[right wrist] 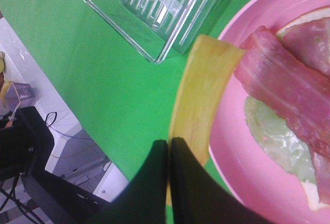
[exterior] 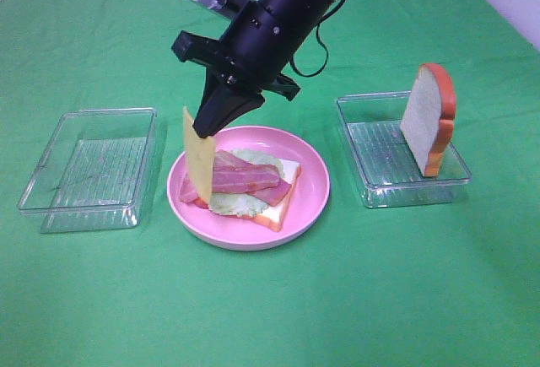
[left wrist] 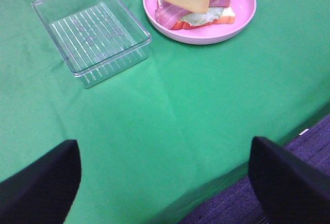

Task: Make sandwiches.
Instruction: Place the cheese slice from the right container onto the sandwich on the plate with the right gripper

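Sandwich (exterior: 253, 186): centre frame on the pink plate (exterior: 312, 194), one bread slice under lettuce and bacon
Cheese slice (exterior: 199, 154): hanging over the plate's left rim, perhaps touching the bacon
My right gripper (exterior: 207, 122): pinching the cheese's top edge
My left gripper (left wrist: 165, 183): jaws spread, holding nothing
Second bread slice (exterior: 429, 119): upright in the right tray (exterior: 380, 190)

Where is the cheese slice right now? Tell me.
In the high view the cheese slice hangs upright, pinched in the right gripper, over the left edge of the pink plate, beside the bacon.
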Controlling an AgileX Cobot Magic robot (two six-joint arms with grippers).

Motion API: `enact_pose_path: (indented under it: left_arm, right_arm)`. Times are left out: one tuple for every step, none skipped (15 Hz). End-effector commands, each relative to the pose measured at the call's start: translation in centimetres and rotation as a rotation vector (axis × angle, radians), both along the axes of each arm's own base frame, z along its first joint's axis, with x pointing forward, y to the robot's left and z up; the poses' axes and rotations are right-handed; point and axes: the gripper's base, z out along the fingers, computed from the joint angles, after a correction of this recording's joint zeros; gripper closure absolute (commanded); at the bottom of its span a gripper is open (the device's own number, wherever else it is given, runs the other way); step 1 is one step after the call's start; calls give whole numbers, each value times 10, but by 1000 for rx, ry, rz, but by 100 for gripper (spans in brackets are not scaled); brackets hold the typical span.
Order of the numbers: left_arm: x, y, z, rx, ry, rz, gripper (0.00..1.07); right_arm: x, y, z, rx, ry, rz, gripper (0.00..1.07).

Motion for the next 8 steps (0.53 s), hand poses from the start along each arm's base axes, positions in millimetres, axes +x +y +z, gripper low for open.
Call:
enact_pose_path:
  left_arm:
    - [-1, 0, 0, -8, -9, -6, 24]
    - [-1, 0, 0, -8, -9, -6, 24]
    - [-1, 0, 0, -8, -9, -6, 24]
    - [-1, 0, 0, -8, -9, -6, 24]
    - [-1, 0, 0, -8, -9, -6, 24]
    - [-1, 0, 0, -8, -9, -6, 24]
    - [-1, 0, 0, -8, -9, -6, 24]
    - [-1, 0, 0, -8, -9, -6, 24]
  right_arm:
    - [7, -1, -13, -50, -17, -45, 107]
    - [9, -3, -19, -88, -21, -60, 107]
    - [10, -4, -22, -107, -25, -65, 107]
    - [12, -5, -29, -139, -25, -81, 107]
    - [15, -8, -34, -185, -35, -111, 107]
    - [20, -14, -36, -260, -80, -163, 107]
    - [22, -17, -37, -298, -95, -186, 104]
    - [24, -20, -38, -330, -109, -196, 96]
